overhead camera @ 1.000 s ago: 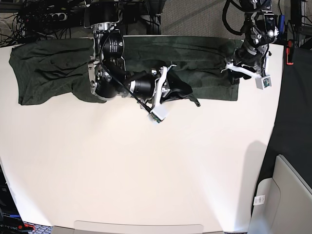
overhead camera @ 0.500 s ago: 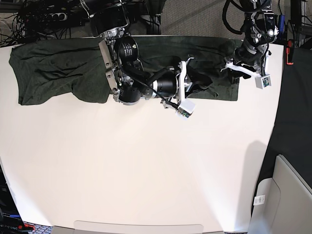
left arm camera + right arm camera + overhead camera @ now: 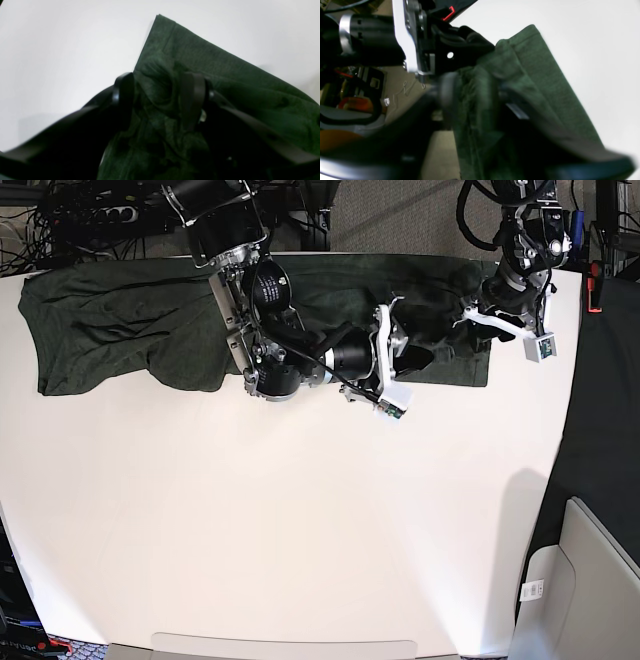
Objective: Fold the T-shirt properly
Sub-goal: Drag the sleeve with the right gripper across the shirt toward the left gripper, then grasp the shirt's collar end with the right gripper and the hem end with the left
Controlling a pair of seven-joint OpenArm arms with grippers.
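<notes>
The dark green T-shirt [image 3: 120, 330] lies in a long band along the table's far edge. My left gripper [image 3: 482, 315] stands over its right end. In the left wrist view a scrunched part of the T-shirt [image 3: 212, 57] lies below the left gripper [image 3: 157, 100], whose black fingers [image 3: 123, 100] stand apart with nothing between them. My right gripper [image 3: 415, 358] reaches in from the left, close to that same end. In the blurred right wrist view, the right gripper [image 3: 475, 95] has its fingers apart, with a fold of the T-shirt [image 3: 532, 75] running between them.
The white table [image 3: 300, 530] extends toward the near edge. Cables and power strips [image 3: 100, 215] crowd the floor behind the far edge. A grey bin [image 3: 585, 580] stands off the table's right side. The left arm's white bracket [image 3: 407, 37] sits just ahead of the right wrist camera.
The right arm swung its gripper rightward along the shirt's near edge, dragging cloth toward the right end, and its fingers have spread apart. The left arm has not moved.
</notes>
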